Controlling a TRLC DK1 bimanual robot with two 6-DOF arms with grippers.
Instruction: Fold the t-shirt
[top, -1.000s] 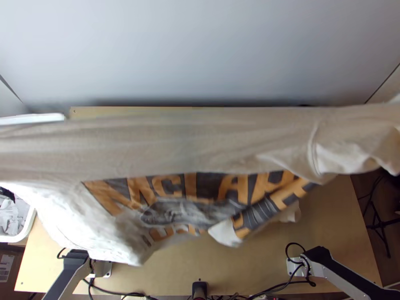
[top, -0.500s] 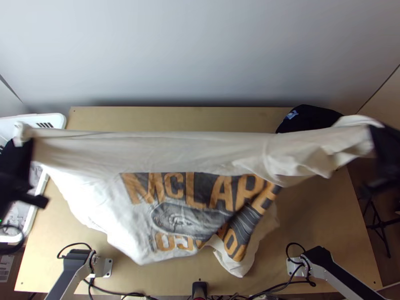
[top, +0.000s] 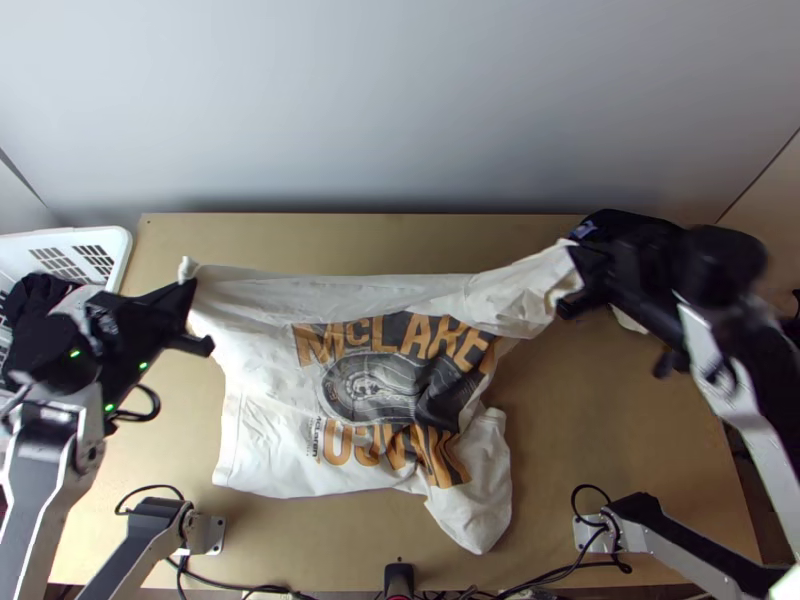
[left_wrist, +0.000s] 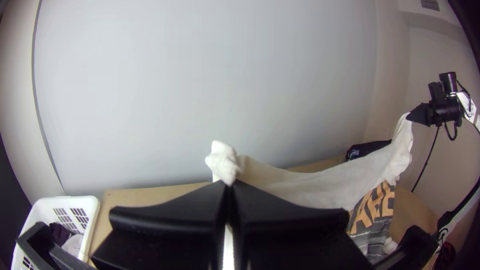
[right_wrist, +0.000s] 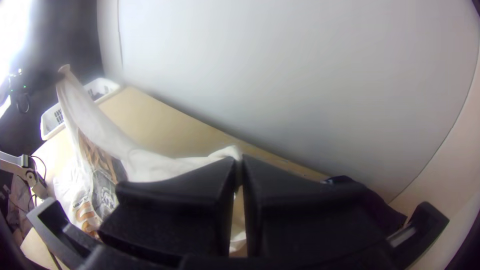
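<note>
The held edge of the cream t-shirt with orange and dark print (top: 265, 430) runs crosswise between the two grippers, roughly parallel to the far side of the light wooden tabletop (top: 640, 440). From that line the cloth drops toward the arms' bases. The left gripper (left_wrist: 229, 185) is closed on one end, a small tuft poking past its tips; the right gripper (right_wrist: 239, 161) is closed on the other, where the fabric bunches more. Between them the span is fairly taut, with slight creases.

The near part is less even: on the left arm's side it spreads fairly flat, while on the right arm's side a rumpled flap juts closer to the near edge — the right arm's base is the nearer to it. Lowering the edge calls for both grippers to move together, I judge; if one leads, the print side may skew — and that flap could stay doubled under.
</note>
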